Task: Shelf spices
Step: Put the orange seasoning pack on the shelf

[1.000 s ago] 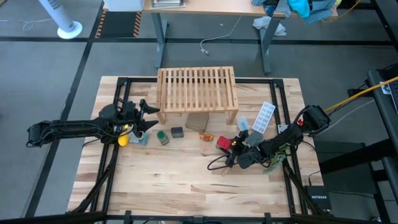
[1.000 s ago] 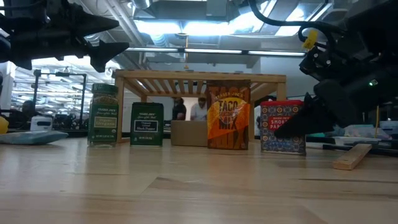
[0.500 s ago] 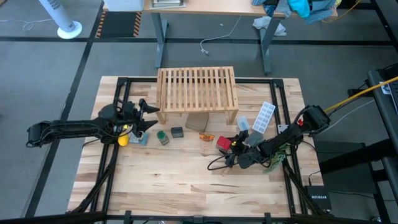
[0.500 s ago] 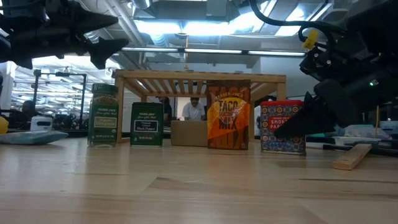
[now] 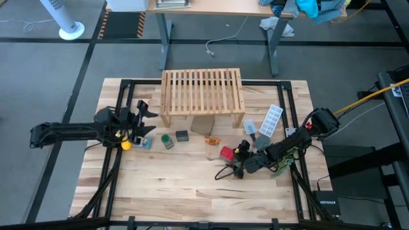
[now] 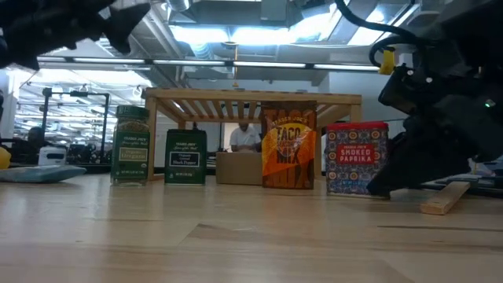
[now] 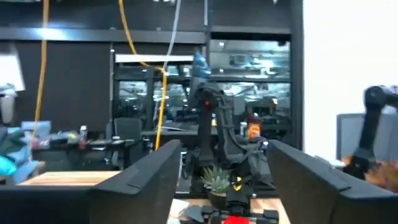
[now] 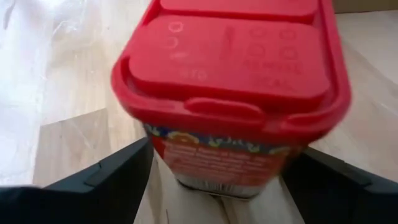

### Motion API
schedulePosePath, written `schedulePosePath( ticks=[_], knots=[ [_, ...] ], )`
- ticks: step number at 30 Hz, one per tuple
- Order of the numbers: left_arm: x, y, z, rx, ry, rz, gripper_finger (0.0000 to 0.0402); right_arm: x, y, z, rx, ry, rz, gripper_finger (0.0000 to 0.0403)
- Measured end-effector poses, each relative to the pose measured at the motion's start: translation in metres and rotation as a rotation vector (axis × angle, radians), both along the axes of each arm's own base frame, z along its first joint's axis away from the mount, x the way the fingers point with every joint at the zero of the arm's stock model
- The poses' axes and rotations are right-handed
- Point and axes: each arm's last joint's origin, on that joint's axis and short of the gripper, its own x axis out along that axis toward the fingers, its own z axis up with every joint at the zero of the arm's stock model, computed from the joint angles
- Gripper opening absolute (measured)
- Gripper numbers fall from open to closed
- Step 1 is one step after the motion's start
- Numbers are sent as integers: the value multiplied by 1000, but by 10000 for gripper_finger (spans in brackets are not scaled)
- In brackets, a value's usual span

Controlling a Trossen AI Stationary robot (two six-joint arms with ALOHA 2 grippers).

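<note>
The red paprika jar (image 5: 226, 153) (image 6: 357, 157) stands upright right of the middle, inside my right gripper (image 5: 230, 157) (image 8: 217, 186), which is open around it. The orange packet (image 5: 211, 139) (image 6: 288, 148), the dark box-like jar (image 5: 182, 135) (image 6: 186, 157) and the green round jar (image 5: 167, 140) (image 6: 130, 145) stand in a row on the table before the slatted wooden shelf (image 5: 203, 91) (image 6: 251, 98). My left gripper (image 5: 147, 119) hovers open, left of the green jar and above the table. My right gripper is open around the red jar's lower body (image 8: 171, 163), one finger (image 8: 112, 177) by each side wall, below the red lid (image 8: 230, 68). The fingers come from the table's right side, slanting down. The jar stays upright on the table.
A white ice-cube tray (image 5: 271, 121) lies right of the shelf, and a small green plant (image 5: 281, 167) sits by the right arm. A brown box (image 5: 201, 123) sits under the shelf. Yellow and blue items (image 5: 126, 144) lie below the left gripper. A wood scrap (image 6: 444, 198) lies at the right.
My right gripper has drawn the red jar a little toward the table's near edge; in the low view it looks larger and its whole label shows. My left gripper has moved up and slightly toward the table's left edge, staying open.
</note>
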Motion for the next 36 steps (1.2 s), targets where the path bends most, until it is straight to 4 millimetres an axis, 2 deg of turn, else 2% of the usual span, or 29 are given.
schedulePosePath(
  ticks=[9, 17, 27, 36],
  knots=[
    [8, -7, 23, 9, 244, 161, 159, 0, 1, 0, 13, 1, 13, 342],
    [6, -17, 46, 81, 183, 127, 114, 0, -2, 1, -49, -22, -55, 342],
    [5, -25, 46, 126, 216, 238, 64, 0, -4, 4, -118, -43, -70, 342],
    [3, -38, 40, 162, 284, 257, 20, -2, -5, 31, -118, -107, -33, 342]
  ],
)
